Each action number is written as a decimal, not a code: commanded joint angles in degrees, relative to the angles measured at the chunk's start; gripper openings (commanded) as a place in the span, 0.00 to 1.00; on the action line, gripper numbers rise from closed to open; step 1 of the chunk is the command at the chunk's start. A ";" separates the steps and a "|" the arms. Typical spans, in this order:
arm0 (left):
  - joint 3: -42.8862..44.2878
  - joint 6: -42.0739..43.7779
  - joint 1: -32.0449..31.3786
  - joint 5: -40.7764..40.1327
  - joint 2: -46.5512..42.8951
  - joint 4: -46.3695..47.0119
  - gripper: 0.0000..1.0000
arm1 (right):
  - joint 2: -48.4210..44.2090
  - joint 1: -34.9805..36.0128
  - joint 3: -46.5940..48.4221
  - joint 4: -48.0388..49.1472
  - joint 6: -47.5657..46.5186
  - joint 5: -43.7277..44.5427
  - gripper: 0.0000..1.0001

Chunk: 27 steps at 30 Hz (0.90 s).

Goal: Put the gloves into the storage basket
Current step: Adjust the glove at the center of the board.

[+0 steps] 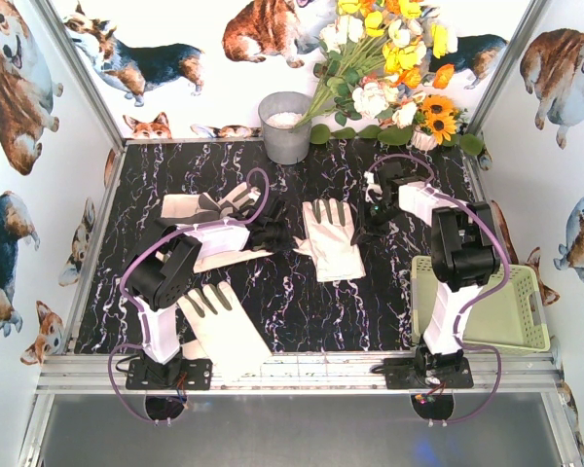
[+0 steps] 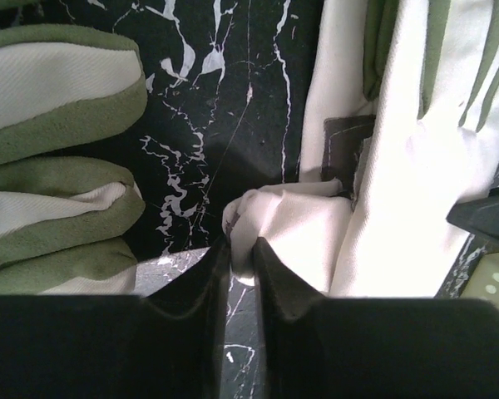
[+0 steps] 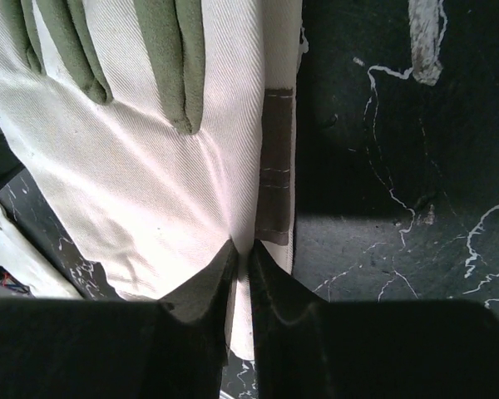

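Black marbled table (image 1: 292, 302), grey bucket (image 1: 285, 126), flowers (image 1: 394, 58), corgi-print walls (image 1: 19, 146).
The bucket stands at the table's upper edge, centre of the frame. The yellow, white and orange flowers spread just to its right, across the upper right. The walls enclose the left, right and top.

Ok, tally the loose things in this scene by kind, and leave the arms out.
gloves: 4, one partly hidden
storage basket: 1
grey bucket: 1
flower bunch: 1
Total: 7
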 commanded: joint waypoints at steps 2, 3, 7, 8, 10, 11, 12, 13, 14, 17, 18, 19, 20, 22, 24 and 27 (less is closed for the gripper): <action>2.88 2.49 -0.17 -2.88 -2.58 -5.61 0.20 | -1.33 -0.21 2.47 1.17 -0.39 1.75 0.21; 3.72 2.71 -0.19 -3.91 -3.20 -7.32 0.24 | -1.79 -0.19 2.56 1.02 -0.29 1.71 0.24; 5.65 3.52 -0.19 -5.72 -6.49 -10.50 0.38 | -4.63 -0.25 3.12 -0.07 -0.17 2.05 0.37; 5.98 3.55 -0.19 -5.67 -7.13 -10.62 0.39 | -5.27 -0.30 3.30 -0.42 -0.17 2.10 0.39; 6.96 3.44 -0.19 -4.98 -7.93 -10.84 0.40 | -6.72 -0.42 3.46 -1.14 -0.17 2.10 0.45; 7.52 3.21 -0.27 -4.34 -7.98 -10.94 0.40 | -7.43 -0.55 3.34 -1.29 -0.10 1.96 0.47; 8.09 2.92 -0.47 -3.66 -7.89 -10.77 0.40 | -8.25 -0.72 3.18 -1.40 0.10 1.68 0.50; 8.69 2.78 -0.69 -2.75 -7.69 -10.33 0.41 | -8.97 -0.96 2.93 -1.35 0.32 1.32 0.52; 9.33 2.76 -1.05 -1.66 -7.19 -9.60 0.41 | -9.61 -1.21 2.59 -1.10 0.72 0.80 0.54; 12.07 2.84 -2.03 3.44 -4.32 -7.93 0.43 | -10.74 -2.76 1.30 0.41 2.42 -2.26 0.58; 13.15 2.99 -2.27 4.39 -3.24 -7.87 0.43 | -10.74 -3.32 0.75 0.95 3.01 -3.31 0.60; 14.15 3.20 -2.60 4.91 -2.11 -8.10 0.43 | -10.62 -3.97 0.41 1.42 3.51 -4.37 0.60; 14.93 3.28 -2.83 5.30 -1.23 -8.12 0.43 | -10.37 -4.55 0.08 1.97 3.90 -5.58 0.61; 15.85 3.22 -2.92 5.88 0.22 -8.13 0.42 | -9.46 -5.79 -0.37 2.73 4.76 -7.75 0.62; 16.10 3.18 -2.92 6.14 1.22 -8.17 0.41 | -8.25 -7.05 -0.57 3.22 5.23 -9.55 0.63; 16.08 3.20 -2.92 6.99 2.58 -8.11 0.40 | -6.40 -7.82 -0.48 3.42 5.20 -10.67 0.63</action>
